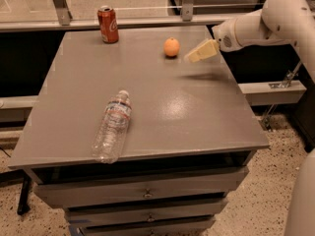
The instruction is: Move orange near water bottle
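A grey surface (pixel 192 117) is seen in the middle of the frame, with drawers (pixel 147 194) beneath its front edge. The orange (pixel 171 47) is found in the upper middle of the frame, resting on the surface near its far edge. The water bottle (pixel 112 127) is laid on its side toward the lower left of the surface, with its white cap turned toward the far side and its base close to the front edge. The orange and the water bottle are well apart. A red soda can (pixel 108 24) is stood upright at the upper left of the surface, near the far edge.

The white arm (pixel 256 26) is extended in from the upper right of the frame. The pale end effector (pixel 194 56) is held just to the right of the orange, not touching it, and its tip is pointed toward the fruit. A faint shadow (pixel 203 76) is cast on the surface below it. Whether the end effector is apart or together cannot be told.
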`<state>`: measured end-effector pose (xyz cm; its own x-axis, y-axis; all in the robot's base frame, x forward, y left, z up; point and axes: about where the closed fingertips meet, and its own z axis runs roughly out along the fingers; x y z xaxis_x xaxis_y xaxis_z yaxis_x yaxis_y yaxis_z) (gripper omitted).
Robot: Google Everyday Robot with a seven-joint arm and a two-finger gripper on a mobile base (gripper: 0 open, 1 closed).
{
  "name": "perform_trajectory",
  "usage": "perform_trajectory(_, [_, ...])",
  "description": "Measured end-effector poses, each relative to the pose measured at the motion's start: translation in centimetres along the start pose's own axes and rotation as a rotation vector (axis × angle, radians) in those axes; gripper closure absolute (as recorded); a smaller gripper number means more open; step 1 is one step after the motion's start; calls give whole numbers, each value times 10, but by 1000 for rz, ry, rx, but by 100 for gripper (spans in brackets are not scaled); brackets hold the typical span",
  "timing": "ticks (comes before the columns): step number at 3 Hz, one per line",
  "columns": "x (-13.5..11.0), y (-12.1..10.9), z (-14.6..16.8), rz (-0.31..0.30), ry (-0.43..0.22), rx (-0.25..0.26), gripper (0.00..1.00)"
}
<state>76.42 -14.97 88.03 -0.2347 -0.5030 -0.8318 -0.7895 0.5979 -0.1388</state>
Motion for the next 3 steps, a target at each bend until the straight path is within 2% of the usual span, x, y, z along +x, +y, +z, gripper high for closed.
perform_trajectory(2, [-25, -3, 65, 80, -132, -39, 0])
perform_trajectory(3, [-35, 8, 86, 111, -170, -87, 0])
